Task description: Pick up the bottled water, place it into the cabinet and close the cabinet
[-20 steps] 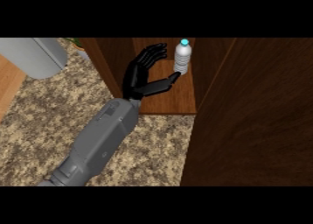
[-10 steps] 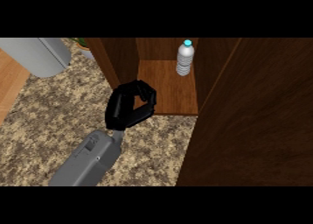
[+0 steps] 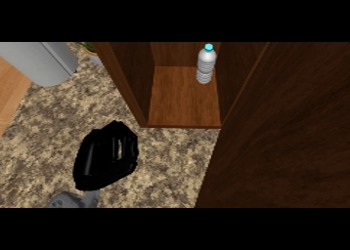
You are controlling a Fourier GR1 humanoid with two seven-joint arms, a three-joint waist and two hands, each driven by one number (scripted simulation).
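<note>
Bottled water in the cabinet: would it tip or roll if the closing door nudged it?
The bottled water stands upright, tall on a narrow base, so a nudge probably tips it. Its round body would then likely roll on the smooth cabinet floor. It stands deep inside, so contact seems unlikely.

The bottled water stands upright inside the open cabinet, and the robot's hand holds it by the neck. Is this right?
Not quite. In the head view the bottled water does stand upright inside the open cabinet, but the hand does not hold it: it is over the counter, apart from the bottle.

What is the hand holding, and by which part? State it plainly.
Nothing is held. The left hand hangs over the counter, apart from the bottled water, which stands upright and alone inside the open cabinet.
</note>
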